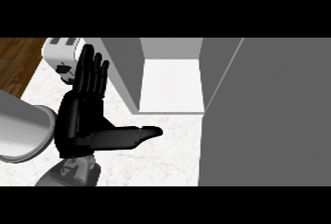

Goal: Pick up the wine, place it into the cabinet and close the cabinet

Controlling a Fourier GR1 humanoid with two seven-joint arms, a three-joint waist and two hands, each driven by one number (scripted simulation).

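Resting beside the open cabinet [171, 85], the left robot hand [81, 113] has fingers straight, thumb spread.

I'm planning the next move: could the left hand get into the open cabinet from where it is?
Probably yes. The left hand is open, holding nothing, just left of the cabinet, whose front stands open. No object lies on the counter between them; a white toaster stands at its fingertips, the cabinet's left wall to their right.

The left hand [81, 116] shows at the view's left side. It's black & held flat, fingers [90, 74] straight, close together, pointing to the view's top. The thumb [126, 136] sticks out sideways to the right. Grey forearm [71, 173] comes in from the bottom edge, under the hand.
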